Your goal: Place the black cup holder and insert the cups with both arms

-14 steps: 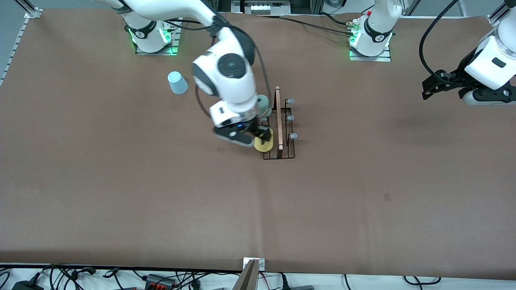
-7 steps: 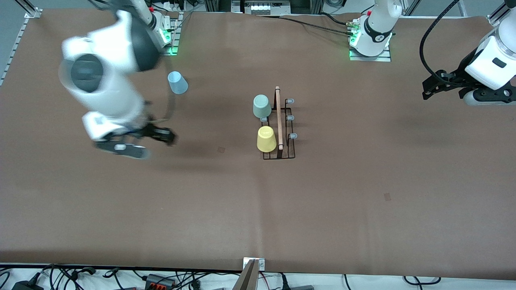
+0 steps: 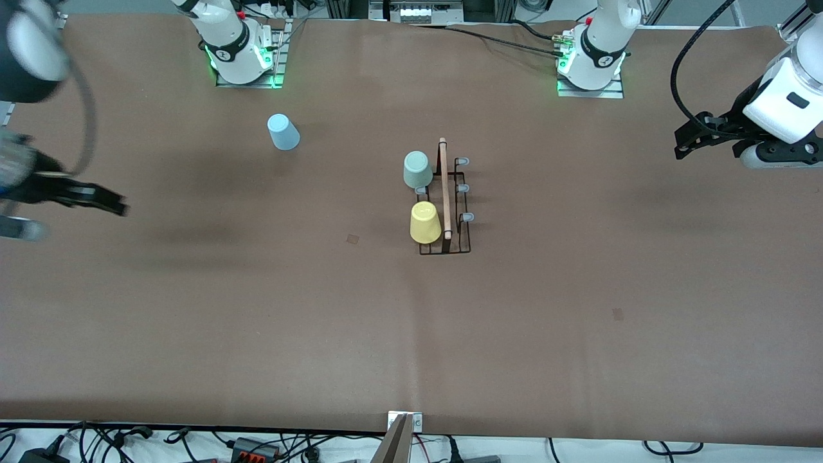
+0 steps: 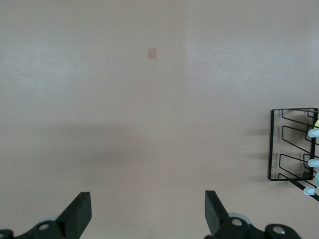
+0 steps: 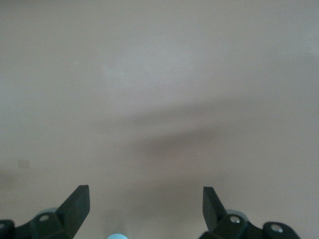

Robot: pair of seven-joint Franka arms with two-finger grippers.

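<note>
The rack (image 3: 445,206) is standing near the middle of the brown counter (image 3: 411,321), a thin black wire frame with a light wooden rod (image 3: 443,186) running along its top and pale grey-blue tips (image 3: 464,188) capping its prongs. In the left wrist view only its wire end and three tips are showing at the picture's edge (image 4: 294,144).

Two cups are sitting mouth-down on its prongs, on the side facing the right arm's end of the counter. The green cup (image 3: 417,169) is sitting at about 11 o'clock from the rack's centre, pale sage, plain and tapered. The yellow cup (image 3: 425,222) is sitting at about 7 o'clock, nearer the front camera, the same plain tapered shape. Both are sitting just beside the wooden rod.

The blue cup (image 3: 283,132) is standing upside down on the counter by itself, at roughly 10 o'clock from the rack and well apart from it, near the right arm's base.

The right gripper (image 3: 96,199) is hanging over the counter's edge at 9 o'clock from the rack, blurred, its fingers (image 5: 75,204) spread wide with nothing between them.

The left gripper (image 3: 697,138) is waiting over the counter at about 2 o'clock from the rack, its fingers (image 4: 79,214) likewise released and holding nothing.
</note>
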